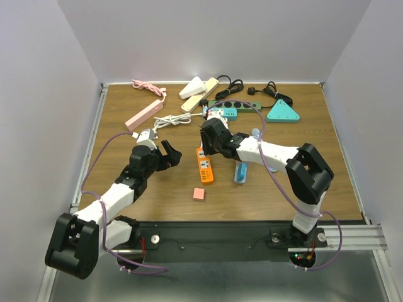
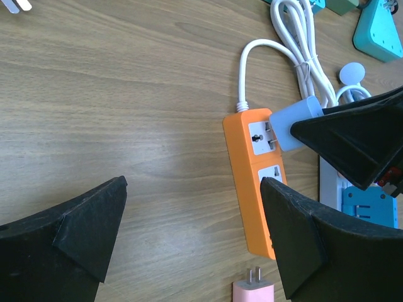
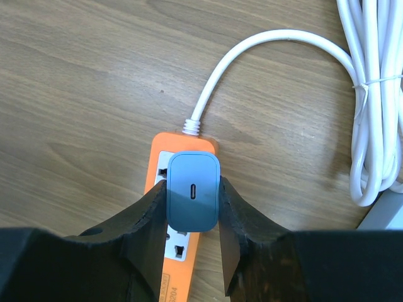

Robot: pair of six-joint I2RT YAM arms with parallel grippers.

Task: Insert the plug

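Right wrist: blue plug [image 3: 193, 192] sits over the cord-end socket of the orange power strip [image 3: 177, 244], seating unclear | right end effector [image 3: 192, 207] pinches the plug's two sides | left end effector [image 2: 192, 185] gapes wide, empty, above the bench [image 2: 94, 94] beside the strip

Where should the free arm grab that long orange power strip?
Probably grip the orange power strip across its two long sides at the near end, coming down from above: it lies flat and narrow, and the right gripper, shut on the blue charger, crowds the far end.
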